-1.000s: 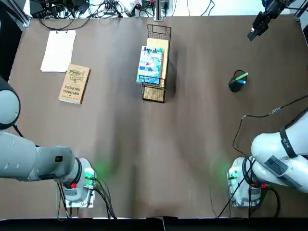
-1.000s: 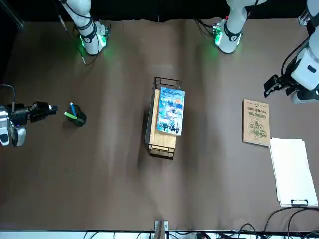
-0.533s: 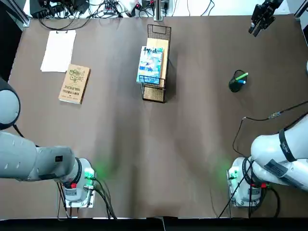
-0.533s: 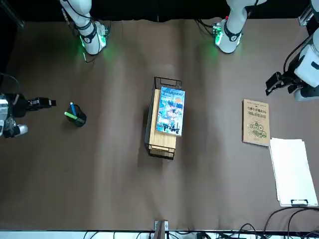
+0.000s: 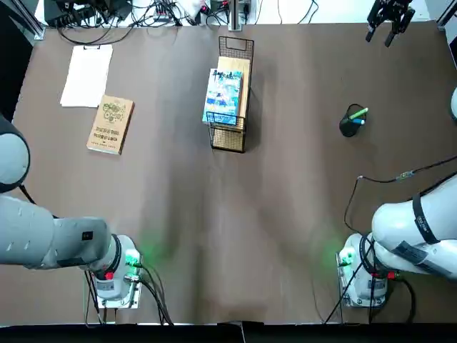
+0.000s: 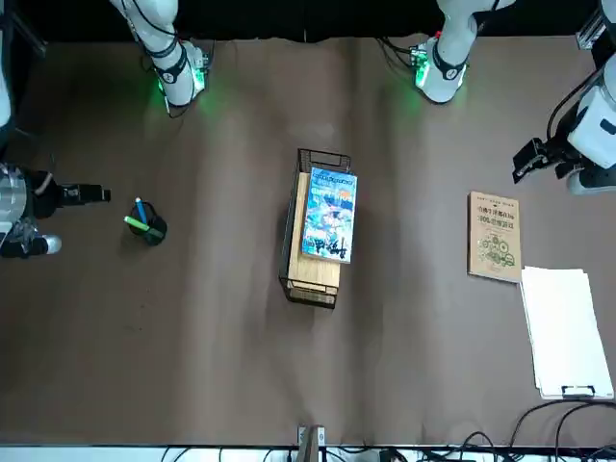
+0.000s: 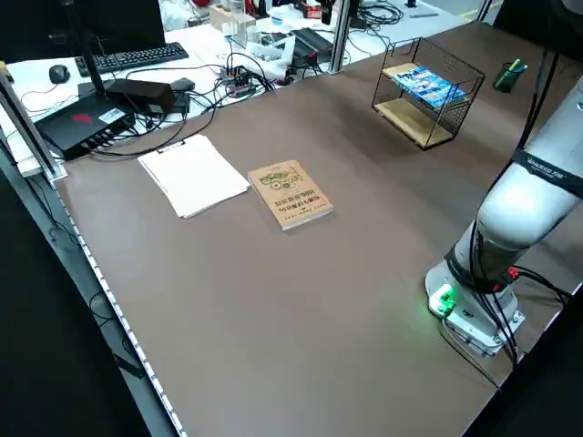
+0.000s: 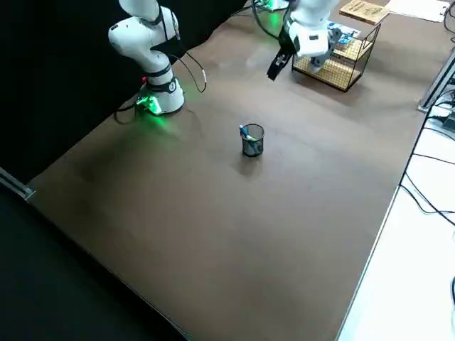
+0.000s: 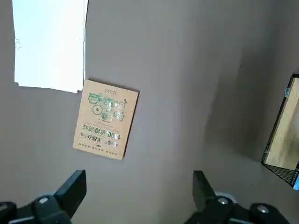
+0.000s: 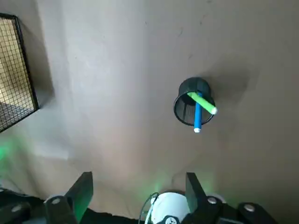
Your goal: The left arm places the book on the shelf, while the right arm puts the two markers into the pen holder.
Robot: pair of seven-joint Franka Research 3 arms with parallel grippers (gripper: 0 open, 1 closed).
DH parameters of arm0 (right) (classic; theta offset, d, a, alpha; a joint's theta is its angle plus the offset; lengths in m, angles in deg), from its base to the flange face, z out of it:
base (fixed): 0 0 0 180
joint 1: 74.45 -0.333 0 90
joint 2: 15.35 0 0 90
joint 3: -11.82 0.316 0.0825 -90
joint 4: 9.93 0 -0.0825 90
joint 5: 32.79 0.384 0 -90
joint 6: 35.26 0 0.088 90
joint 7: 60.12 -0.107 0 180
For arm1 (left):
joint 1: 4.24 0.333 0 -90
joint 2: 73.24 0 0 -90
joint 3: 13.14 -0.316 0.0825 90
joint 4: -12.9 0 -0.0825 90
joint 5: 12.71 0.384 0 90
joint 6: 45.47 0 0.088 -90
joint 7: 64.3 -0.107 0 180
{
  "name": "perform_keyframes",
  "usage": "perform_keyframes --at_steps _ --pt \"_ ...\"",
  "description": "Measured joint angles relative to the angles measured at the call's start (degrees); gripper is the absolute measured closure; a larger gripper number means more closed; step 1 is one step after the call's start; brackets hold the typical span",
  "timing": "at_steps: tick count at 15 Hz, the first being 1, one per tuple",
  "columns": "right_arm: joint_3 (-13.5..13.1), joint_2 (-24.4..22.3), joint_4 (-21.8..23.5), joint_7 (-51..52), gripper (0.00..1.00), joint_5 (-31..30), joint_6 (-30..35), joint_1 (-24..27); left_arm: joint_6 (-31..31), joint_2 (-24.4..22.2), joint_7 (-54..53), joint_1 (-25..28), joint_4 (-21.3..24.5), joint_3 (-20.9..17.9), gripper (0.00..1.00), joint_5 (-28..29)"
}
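The light-blue book (image 5: pixel 223 96) lies flat on the wooden top of the black wire shelf (image 5: pixel 245 80) at the table's far middle. Both markers, green (image 5: pixel 359 113) and blue (image 5: pixel 359 122), stand inside the black pen holder (image 5: pixel 349 126) on the right; the right wrist view shows the pen holder (image 10: pixel 187 109) far below. My right gripper (image 5: pixel 389 14) hovers open and empty high over the far right corner, well away from the holder. My left gripper (image 6: pixel 535 157) hangs open and empty at the table's left side, its fingers (image 9: pixel 74 189) spread above the brown book.
A brown kraft book (image 5: pixel 111 124) and a white paper sheet (image 5: pixel 87 74) lie at the far left. Cables and equipment (image 5: pixel 143 10) crowd the far edge. A black cable (image 5: pixel 385 175) trails from the right arm. Both arm bases (image 5: pixel 118 275) sit at the near edge.
My right gripper has drawn away from the pen holder toward the far right corner. The left gripper has shifted only slightly. Book and markers have not moved.
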Motion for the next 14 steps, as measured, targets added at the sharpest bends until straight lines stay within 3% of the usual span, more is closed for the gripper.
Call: perform_keyframes --at_steps 2,4,6,10,14 --pt "-2.88 -1.57 0.00 -0.11 0.04 -0.04 -0.10 -3.27 -0.05 0.00 0.00 0.00 -0.05 0.00 0.00 0.00" --pt "-9.62 -2.87 0.04 -0.29 0.01 0.01 0.11 -9.72 -0.07 0.00 0.00 0.00 -0.06 0.00 0.00 0.00" --pt "-14.02 -4.31 0.38 -0.62 0.00 0.01 -0.17 -14.12 -0.08 0.00 0.00 -0.01 -0.07 0.00 0.00 0.00" --pt "-16.23 -9.32 3.41 -1.03 0.00 0.01 -2.50 -17.06 -0.10 0.00 0.00 -0.01 -0.08 0.02 0.00 0.00" --pt "-19.02 -13.65 9.93 -2.46 0.00 -0.02 -9.34 -20.35 -0.11 0.00 0.00 -0.01 -0.09 0.02 0.00 0.00"
